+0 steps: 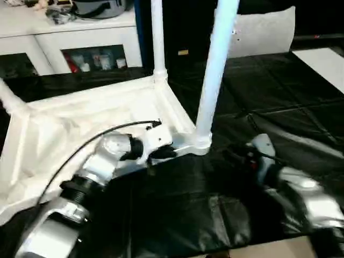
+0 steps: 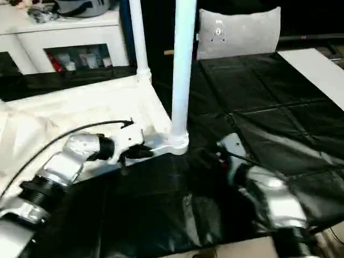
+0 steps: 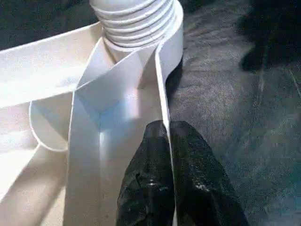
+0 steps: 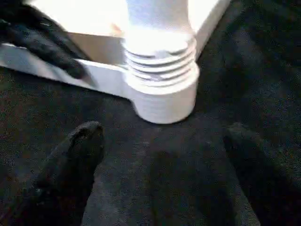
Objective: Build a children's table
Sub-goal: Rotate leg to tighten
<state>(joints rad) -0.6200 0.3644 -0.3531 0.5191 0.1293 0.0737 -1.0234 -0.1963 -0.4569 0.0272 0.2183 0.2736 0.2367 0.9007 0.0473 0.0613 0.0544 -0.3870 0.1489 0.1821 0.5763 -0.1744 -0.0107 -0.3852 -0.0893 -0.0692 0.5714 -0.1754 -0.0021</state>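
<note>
The children's table top (image 1: 80,118) lies upside down on the black cover. A white leg (image 1: 215,70) stands upright in the near right corner socket (image 1: 200,144), threads showing at its base (image 4: 160,56). A second leg (image 1: 157,37) stands at the far corner, and a third (image 1: 8,97) shows at the left edge. My left gripper (image 3: 169,136) is shut on the top's thin rim (image 3: 162,84), just beside the near socket. My right gripper (image 4: 162,136) moves open just above the cover to the right of that socket, its fingers (image 4: 80,141) wide apart and clear of the leg.
A white cabinet with glass doors (image 1: 80,48) stands behind the table at the back left. A pale padded panel (image 1: 263,29) leans at the back right, and a white sheet (image 1: 322,62) lies at the far right. Black cover (image 1: 188,209) spreads in front.
</note>
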